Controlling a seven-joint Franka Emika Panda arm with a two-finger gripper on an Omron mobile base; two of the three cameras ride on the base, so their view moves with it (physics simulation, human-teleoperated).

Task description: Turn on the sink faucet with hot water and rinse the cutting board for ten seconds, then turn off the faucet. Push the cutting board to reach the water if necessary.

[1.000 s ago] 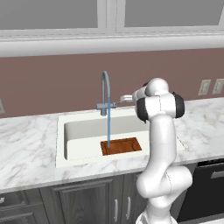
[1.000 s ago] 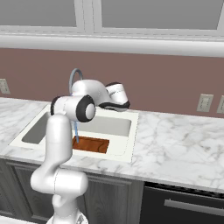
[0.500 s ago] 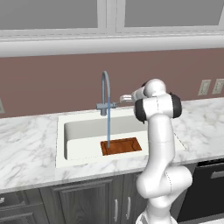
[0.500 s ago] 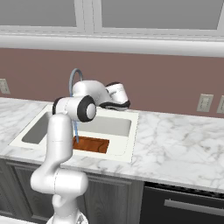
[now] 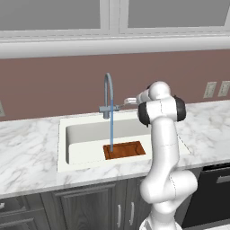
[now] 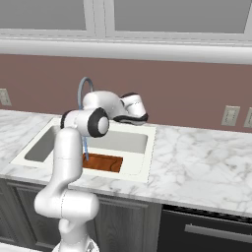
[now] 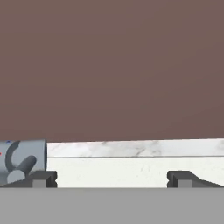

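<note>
Cutting board (image 5: 125,150) seen low in sink (image 5: 85,133), water (image 5: 111,128) hitting its left end. Gripper (image 7: 112,179) spread wide in hand view, faucet (image 7: 22,161) base at lower left.

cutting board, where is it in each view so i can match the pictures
Left base view: the cutting board lies centre, at the sink's front wall, right of the water.
Right base view: lower left, partly behind the arm.
Hand view: no board to place.
Shared landmark: the sink faucet.
</note>
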